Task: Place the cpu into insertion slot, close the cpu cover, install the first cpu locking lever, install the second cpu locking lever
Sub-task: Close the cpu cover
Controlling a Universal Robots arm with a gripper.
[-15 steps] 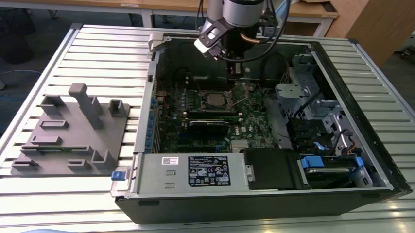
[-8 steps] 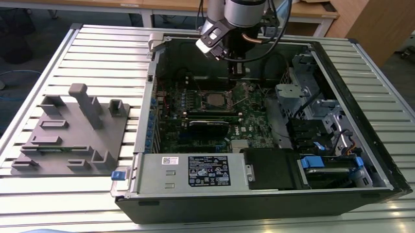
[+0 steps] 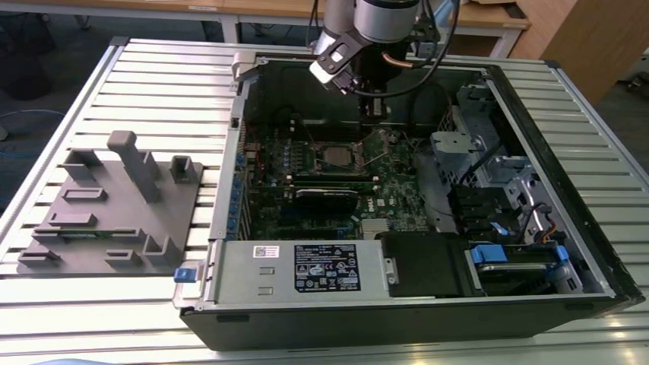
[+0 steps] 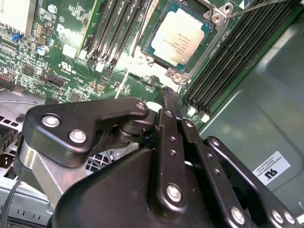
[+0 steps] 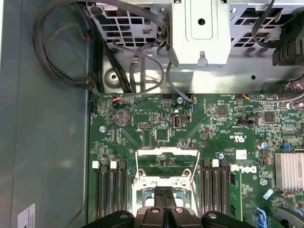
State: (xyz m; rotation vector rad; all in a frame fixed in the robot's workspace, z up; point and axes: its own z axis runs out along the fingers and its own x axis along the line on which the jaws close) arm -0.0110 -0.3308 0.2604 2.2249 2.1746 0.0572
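Note:
The cpu [image 4: 182, 36], a silver-topped square chip, lies flat in the insertion slot [image 4: 207, 29] on the green board. In the exterior view the slot [image 3: 335, 157] sits mid-board inside the open computer case. The cpu cover [image 5: 166, 152], a thin silvery frame, stands swung open, and green board shows through its window. My gripper [image 5: 166, 195] is shut with nothing between its fingers, its tips in the air near the cover. In the exterior view the gripper [image 3: 373, 114] hangs just behind the slot. A thin wire lever [image 4: 259, 5] runs past the slot's corner.
Black memory slots [image 5: 108, 190] flank the socket on both sides. A metal drive cage [image 5: 199, 33] and cables [image 5: 61, 57] lie beyond the board. A finned heatsink [image 5: 289, 171] is nearby. A grey fixture [image 3: 112, 205] lies at the exterior view's left, on the slatted table.

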